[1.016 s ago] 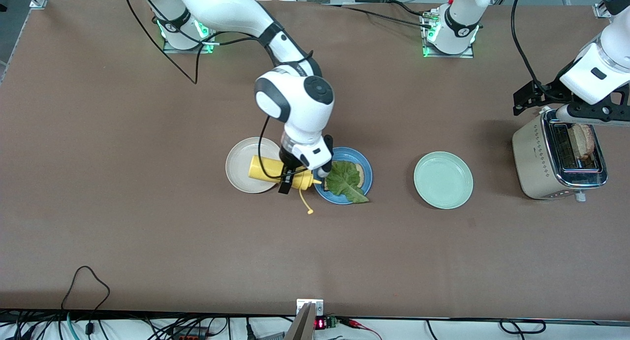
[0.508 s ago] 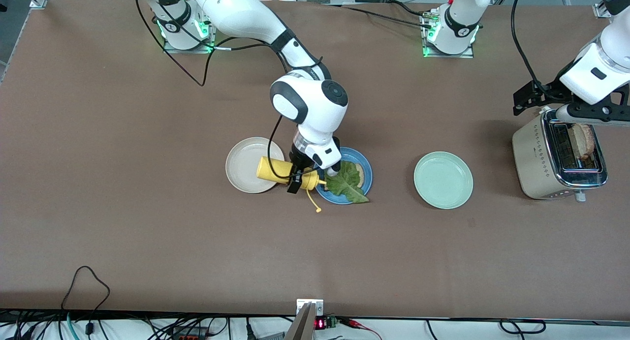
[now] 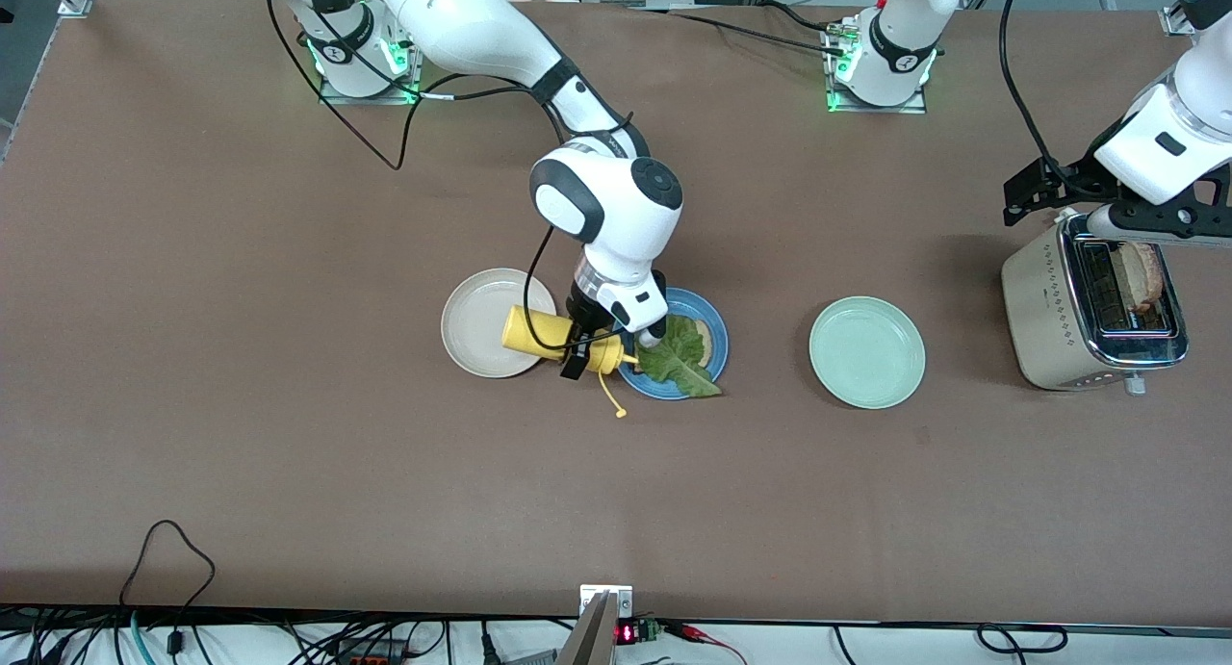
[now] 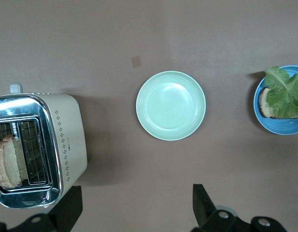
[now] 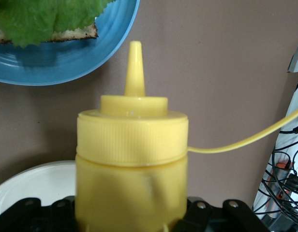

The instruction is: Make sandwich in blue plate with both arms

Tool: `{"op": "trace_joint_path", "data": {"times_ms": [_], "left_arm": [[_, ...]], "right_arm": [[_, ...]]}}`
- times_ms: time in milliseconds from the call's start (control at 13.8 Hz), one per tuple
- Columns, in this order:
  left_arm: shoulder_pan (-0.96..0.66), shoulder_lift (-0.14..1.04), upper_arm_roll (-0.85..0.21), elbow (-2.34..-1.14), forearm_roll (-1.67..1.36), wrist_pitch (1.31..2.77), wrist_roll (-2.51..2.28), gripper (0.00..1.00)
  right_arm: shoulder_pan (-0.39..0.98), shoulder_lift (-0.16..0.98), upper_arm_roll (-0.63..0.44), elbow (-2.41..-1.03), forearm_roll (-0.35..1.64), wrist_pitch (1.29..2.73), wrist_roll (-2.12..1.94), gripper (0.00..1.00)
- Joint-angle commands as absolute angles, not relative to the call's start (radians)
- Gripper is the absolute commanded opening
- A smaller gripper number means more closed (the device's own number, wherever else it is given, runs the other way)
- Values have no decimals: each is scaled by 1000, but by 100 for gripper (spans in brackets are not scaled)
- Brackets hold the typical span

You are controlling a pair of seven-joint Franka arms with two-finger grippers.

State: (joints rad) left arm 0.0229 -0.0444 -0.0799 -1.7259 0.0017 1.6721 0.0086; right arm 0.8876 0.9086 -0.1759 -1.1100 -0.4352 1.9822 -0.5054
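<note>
The blue plate [image 3: 720, 355] holds a slice of bread [image 3: 707, 336] with a green lettuce leaf [image 3: 679, 354] lying on it. My right gripper [image 3: 576, 343] is shut on a yellow squeeze bottle [image 3: 539, 331], held on its side over the gap between the cream plate and the blue plate, nozzle at the blue plate's rim. In the right wrist view the bottle [image 5: 132, 154] fills the gap of the right gripper [image 5: 132, 215], pointing at the blue plate [image 5: 67, 65]. A second bread slice [image 3: 1142, 270] stands in the toaster. My left gripper [image 4: 137, 212] hangs open above the toaster.
A cream plate [image 3: 472, 323] lies beside the blue plate, toward the right arm's end. A mint-green plate [image 3: 866, 352] lies between the blue plate and the toaster [image 3: 1044, 304]. The bottle's open cap dangles on its strap [image 3: 611, 396].
The right arm carried the bottle from over the cream plate toward the blue plate, then nearly stopped. The left arm has not moved.
</note>
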Motion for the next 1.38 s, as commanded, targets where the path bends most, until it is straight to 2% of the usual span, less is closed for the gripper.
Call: {"op": "trace_joint_path", "data": {"times_ms": [0,363,799,1089,1307], "left_arm": [[15,-57,-72,-1733,-9,1666,3,100],[15,-57,-72,-1733,-9,1666,3,100],[15,-57,-72,-1733,-9,1666,3,100],[15,-57,-72,-1733,-9,1666,3,100],[15,-57,-72,-1733,-9,1666,3,100]], "right_arm": [[858,852,-176,-1075,-383,1941,-549,36],[711,672,-175,-1081,-22,1933,-808,36],[484,508,-175,-1114,348,1750,-1174,36],[300,401,-175,-1302,636,1727,-1440,36],[160,394,-176,-1409,846,1663,-1690,36]]}}
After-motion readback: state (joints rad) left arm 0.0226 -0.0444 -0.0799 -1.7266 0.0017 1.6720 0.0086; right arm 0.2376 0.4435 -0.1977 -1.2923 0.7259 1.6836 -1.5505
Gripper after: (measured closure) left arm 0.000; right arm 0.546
